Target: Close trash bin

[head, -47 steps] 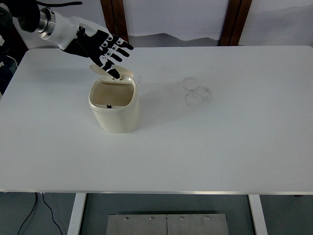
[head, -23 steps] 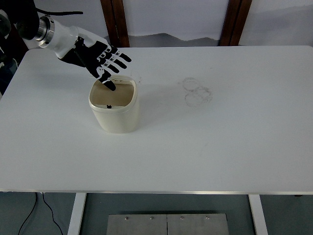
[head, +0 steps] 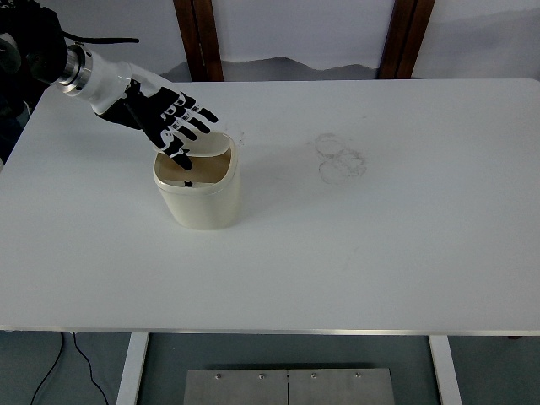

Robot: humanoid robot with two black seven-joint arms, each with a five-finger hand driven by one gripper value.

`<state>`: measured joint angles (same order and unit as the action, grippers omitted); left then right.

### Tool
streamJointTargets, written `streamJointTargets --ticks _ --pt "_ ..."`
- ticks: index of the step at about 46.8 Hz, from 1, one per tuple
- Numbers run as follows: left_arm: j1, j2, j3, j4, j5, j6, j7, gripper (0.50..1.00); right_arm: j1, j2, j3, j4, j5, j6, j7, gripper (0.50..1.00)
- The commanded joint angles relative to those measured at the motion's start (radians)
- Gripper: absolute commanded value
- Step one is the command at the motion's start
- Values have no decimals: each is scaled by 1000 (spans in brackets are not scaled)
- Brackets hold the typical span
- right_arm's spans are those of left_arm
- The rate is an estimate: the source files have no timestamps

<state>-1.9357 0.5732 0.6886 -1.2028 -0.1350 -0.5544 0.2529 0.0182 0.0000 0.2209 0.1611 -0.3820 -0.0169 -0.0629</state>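
Standing on the left half of the white bench (head: pixel 380 253): one cream trash bin (head: pixel 199 190), upright, its single swing lid (head: pixel 209 145) tilted partway down over the far side of the opening, dark interior showing at the near side. One robot hand, the left hand (head: pixel 169 122), reaches in from the upper left; fingers (head: pixel 196 126) spread and released, grasping nothing, fingertips lying on or just above the lid; contact cannot be confirmed. One patch of faint ring-shaped smudges (head: pixel 339 157) marks the bench right of centre, well apart from the bin. Two dark wooden posts (head: pixel 196 38) stand behind the far edge.
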Motion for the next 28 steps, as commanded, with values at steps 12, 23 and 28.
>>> streamJointTargets --ticks 12,23,28 --pt "37 -4 -3 0 0 8 0 1000 0 0 0 0 0 0 0 995" --pt "49 -6 -3 0 0 8 0 1000 0 0 0 0 0 0 -1 995" --pt "50 -12 -3 0 0 8 0 1000 0 0 0 0 0 0 -1 995"
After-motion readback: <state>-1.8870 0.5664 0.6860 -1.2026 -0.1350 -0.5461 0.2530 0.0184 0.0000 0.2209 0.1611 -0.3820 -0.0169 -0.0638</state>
